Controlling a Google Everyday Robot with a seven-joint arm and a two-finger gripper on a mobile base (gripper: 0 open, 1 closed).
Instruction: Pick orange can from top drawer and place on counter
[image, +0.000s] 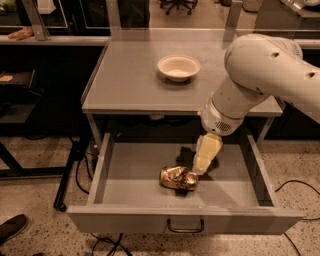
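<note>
My fingers (205, 155), spread or not I cannot tell, hang in the grey metal drawer (125, 175) beside the crumpled gold-orange can (178, 178); probably light and flimsy, so pinch mid-body.

Drawer (131, 172) is open above. Gripper (201, 169) hangs just right of can (178, 178). Bowl (178, 67) occupies far counter (125, 75).

Can (178, 178) in drawer (131, 176), hand (202, 168) just R

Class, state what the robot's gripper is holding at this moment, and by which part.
Nothing, apparently: the gripper hangs in the top drawer beside the orange can, lying on the drawer floor.
</note>
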